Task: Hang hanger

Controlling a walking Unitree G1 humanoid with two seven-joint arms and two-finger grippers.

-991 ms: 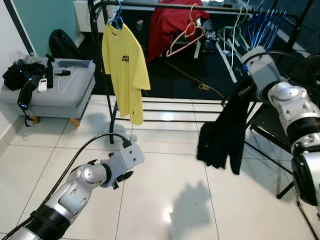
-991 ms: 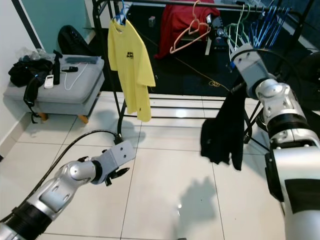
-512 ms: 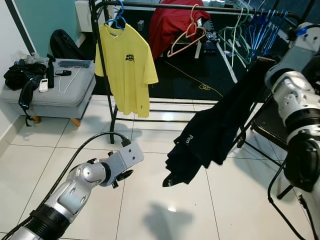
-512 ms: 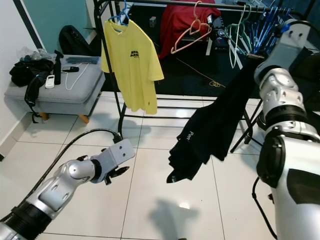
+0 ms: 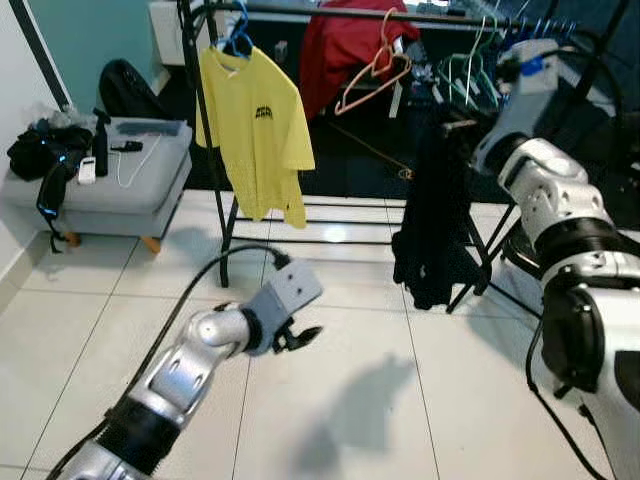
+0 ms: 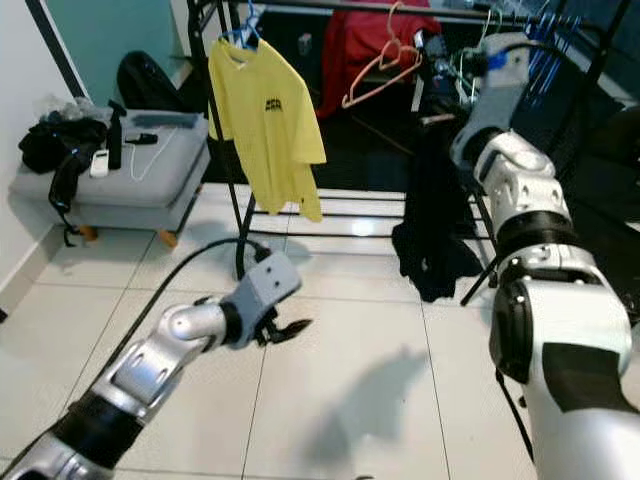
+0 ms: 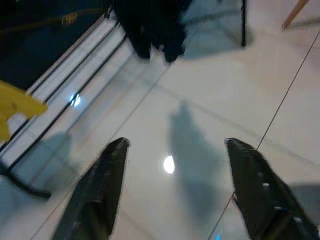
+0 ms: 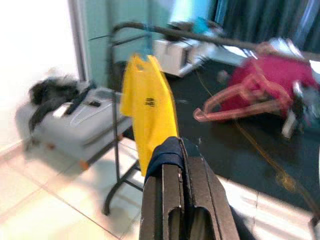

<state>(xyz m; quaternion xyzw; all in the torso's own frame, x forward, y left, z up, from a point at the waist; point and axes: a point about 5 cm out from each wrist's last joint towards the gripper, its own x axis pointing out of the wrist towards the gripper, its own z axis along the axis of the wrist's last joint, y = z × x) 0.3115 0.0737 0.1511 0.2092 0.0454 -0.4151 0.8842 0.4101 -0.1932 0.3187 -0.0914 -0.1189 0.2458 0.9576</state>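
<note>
Glossy white floor tiles (image 5: pixel 330 400) throw back a bright spot of light and soft shadows. The black garment (image 5: pixel 432 215) hangs as limp, matt cloth, soaking up light. The yellow T-shirt (image 5: pixel 255 135) is soft matt fabric with a small dark print. The rack's rail (image 5: pixel 330 12) and uprights look like dark painted metal, smooth with a faint sheen. The pink hanger (image 5: pixel 372 72) reads as smooth plastic. Grey padded upholstery covers the ottoman (image 5: pixel 110 185), on pale wooden feet. The arms show brushed silver metal; the right gripper (image 8: pixel 184 187) fingers are matt black, the left gripper (image 7: pixel 170 195) fingers too.
</note>
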